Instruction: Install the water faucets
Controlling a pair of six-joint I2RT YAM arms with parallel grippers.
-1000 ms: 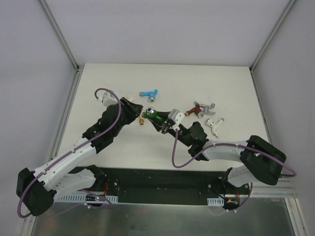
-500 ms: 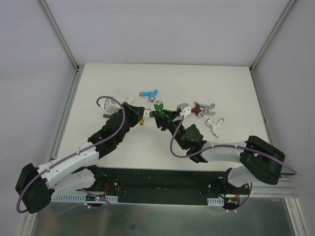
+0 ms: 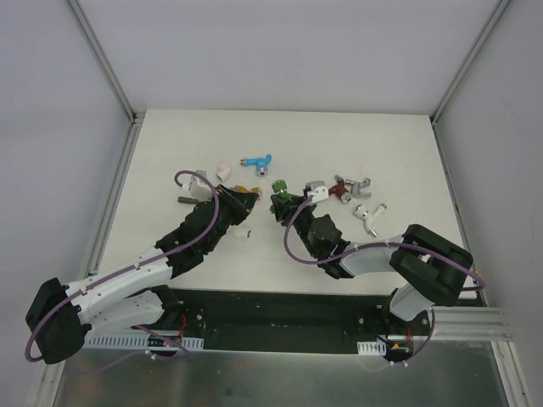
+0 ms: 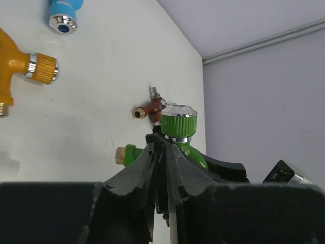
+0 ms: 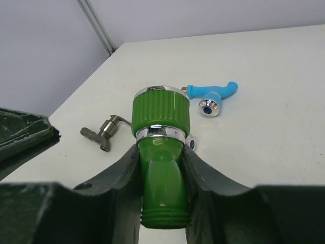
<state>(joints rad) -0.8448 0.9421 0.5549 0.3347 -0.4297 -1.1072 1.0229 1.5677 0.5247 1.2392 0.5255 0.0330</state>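
The green faucet [image 5: 161, 114], a ribbed green cap ringed in chrome over a smooth green threaded body, stands upright at the centre of the overhead view. It is clamped by its body in the right end effector [image 5: 162, 168], as it already was a second ago. The left end effector [image 4: 162, 157] has since shifted slightly to the right, its fingers pressed narrowly together on nothing; the orange faucet [image 4: 18, 66] lies on the white surface [image 3: 339, 144] nearby, and the blue faucet [image 5: 210, 96] lies further up.
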